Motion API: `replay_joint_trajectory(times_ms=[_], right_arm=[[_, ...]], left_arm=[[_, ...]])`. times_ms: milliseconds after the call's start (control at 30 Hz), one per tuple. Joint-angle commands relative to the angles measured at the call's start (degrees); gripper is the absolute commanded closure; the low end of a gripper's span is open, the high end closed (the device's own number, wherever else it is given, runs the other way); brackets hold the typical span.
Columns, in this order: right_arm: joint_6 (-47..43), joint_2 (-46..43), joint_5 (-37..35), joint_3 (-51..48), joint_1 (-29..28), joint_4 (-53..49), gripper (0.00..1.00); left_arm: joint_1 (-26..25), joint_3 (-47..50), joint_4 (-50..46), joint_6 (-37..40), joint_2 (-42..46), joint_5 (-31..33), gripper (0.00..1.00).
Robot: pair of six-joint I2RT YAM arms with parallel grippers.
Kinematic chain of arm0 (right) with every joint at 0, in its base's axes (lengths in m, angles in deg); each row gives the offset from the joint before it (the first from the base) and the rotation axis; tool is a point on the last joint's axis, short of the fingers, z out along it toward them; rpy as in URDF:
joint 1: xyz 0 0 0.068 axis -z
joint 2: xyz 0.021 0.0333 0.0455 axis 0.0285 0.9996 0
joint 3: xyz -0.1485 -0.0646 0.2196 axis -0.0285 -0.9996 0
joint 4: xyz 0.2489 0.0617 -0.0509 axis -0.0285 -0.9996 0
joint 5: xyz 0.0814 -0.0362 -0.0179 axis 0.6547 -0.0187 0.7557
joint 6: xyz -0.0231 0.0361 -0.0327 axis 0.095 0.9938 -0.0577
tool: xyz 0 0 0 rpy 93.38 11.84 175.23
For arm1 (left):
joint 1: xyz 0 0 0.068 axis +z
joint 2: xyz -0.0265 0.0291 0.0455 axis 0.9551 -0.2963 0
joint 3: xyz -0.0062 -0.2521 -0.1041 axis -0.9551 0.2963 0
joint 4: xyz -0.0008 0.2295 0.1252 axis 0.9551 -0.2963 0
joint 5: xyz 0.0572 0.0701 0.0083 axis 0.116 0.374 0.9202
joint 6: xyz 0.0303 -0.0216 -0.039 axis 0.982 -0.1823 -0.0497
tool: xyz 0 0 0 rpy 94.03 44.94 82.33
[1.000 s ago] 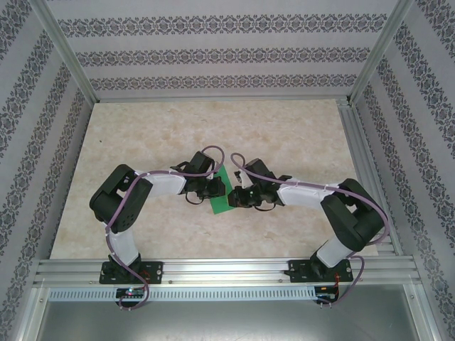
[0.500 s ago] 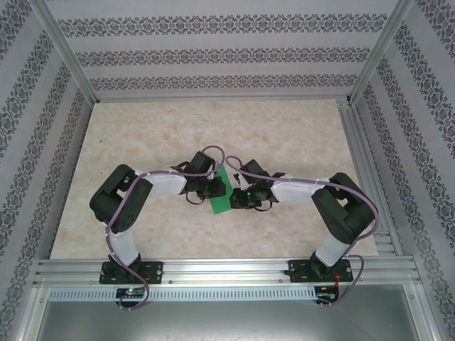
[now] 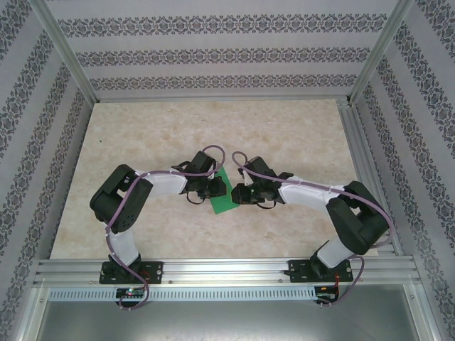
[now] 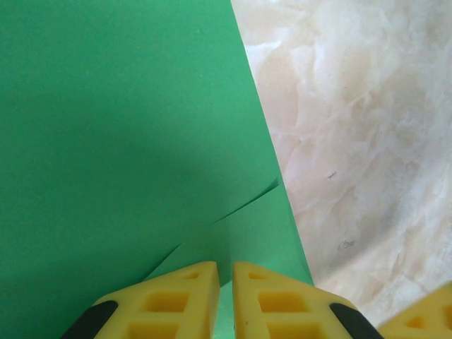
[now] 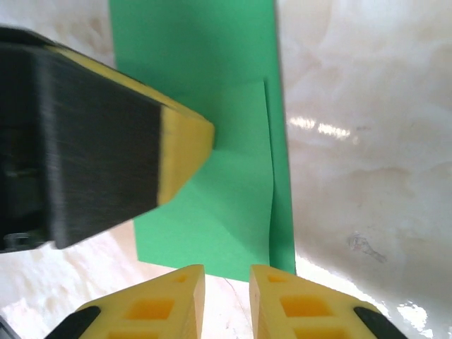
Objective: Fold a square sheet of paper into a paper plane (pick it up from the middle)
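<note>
Two layers to flatten: pin square sheet of paper [image 4: 127, 127], mid bench [image 3: 284, 135], with left fingers [image 4: 176, 304] (near shut, grip unclear); sweep right fingers [image 5: 162, 304] (slightly parted, empty) firmly along fold [image 5: 268, 155].

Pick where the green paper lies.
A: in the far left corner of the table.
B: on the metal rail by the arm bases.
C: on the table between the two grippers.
C: the paper lies on the table, with the left gripper at one side of it and the right gripper at the other.
</note>
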Motion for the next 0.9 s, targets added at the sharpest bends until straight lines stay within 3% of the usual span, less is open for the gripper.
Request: replay_joint_trajectory(times_ms=[0,533,867], right_arm=[[-1.73,-0.22,-3.24,-0.35,0.51,-0.23,0.73],[-6.27,7.62,-0.06,3.51,-1.14,-2.14,0.64],[-5.50,8.68,1.03,3.79,-2.79,-2.33,0.76]], left_arm=[[-0.22,0.56,-5.30,-0.04,-2.52,6.04,0.83],[-0.22,0.43,-4.58,-0.25,-1.59,5.54,0.81],[-0.22,1.30,-2.83,-0.77,1.26,4.94,0.79]])
